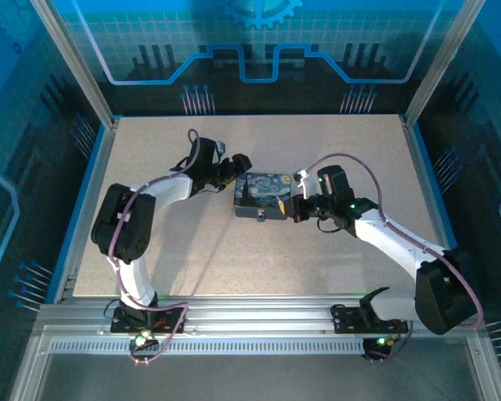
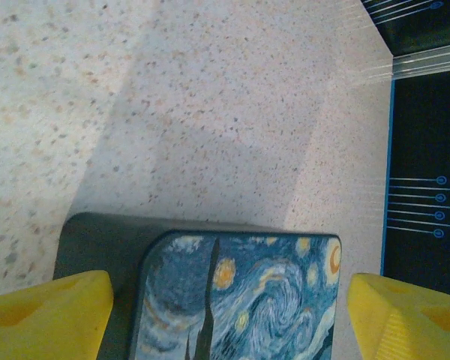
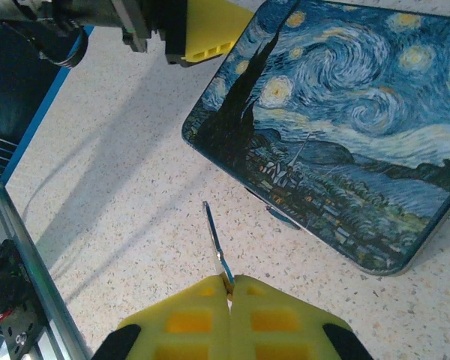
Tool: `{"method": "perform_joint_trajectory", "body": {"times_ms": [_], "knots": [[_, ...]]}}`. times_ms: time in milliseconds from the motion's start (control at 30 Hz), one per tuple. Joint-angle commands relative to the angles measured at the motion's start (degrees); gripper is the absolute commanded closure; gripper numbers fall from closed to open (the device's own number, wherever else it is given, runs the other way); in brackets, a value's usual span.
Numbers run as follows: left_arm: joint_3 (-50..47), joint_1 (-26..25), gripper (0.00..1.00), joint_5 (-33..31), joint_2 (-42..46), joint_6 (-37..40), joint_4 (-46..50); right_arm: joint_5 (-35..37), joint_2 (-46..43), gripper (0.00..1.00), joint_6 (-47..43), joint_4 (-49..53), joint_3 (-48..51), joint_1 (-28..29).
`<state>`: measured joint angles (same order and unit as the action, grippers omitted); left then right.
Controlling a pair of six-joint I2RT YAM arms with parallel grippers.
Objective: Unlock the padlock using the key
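Speckled beige worktop (image 1: 317, 259), blue-lit enclosure walls (image 1: 259, 50), alu rail (image 1: 259, 317) at near edge. Key (image 3: 216, 247): thin silvery blade, pinched in R jaws, tip twd painted tin (image 3: 345, 135), not touching. L jaws spread wide, either side of tin's end.

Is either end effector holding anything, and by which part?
The right end effector pinches the key by one end, shaft sticking out. The left end effector is open astride the tin, holding nothing.
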<state>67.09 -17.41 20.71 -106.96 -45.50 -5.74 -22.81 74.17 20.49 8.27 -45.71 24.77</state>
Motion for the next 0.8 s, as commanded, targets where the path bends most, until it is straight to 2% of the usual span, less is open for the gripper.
{"method": "perform_joint_trajectory", "body": {"times_ms": [0,200,333,433,600,767], "knots": [[4.14,-0.26,0.17,2.75,-2.55,3.39,0.89,-1.06,-1.23,1.00,0.19,1.67,0.72,-1.29],[9.24,-0.26,0.17,3.68,-5.40,6.92,1.92,-3.63,-0.16,1.00,1.44,0.66,1.10,-2.96],[10.88,-0.17,0.16,2.90,-4.03,9.91,3.86,-5.95,1.38,1.00,2.66,-1.32,0.59,-4.40],[7.98,-0.08,0.15,-1.71,0.77,13.10,4.59,-8.07,3.95,1.00,3.24,-3.22,-0.59,-5.23],[-2.17,-0.42,0.14,-8.07,13.15,16.89,4.23,-9.42,10.51,1.00,3.49,-5.21,-4.12,-6.15],[-11.66,-3.33,0.13,-10.51,23.34,17.44,7.05,-10.32,16.57,1.00,3.15,-6.58,-8.07,-6.76]]}}
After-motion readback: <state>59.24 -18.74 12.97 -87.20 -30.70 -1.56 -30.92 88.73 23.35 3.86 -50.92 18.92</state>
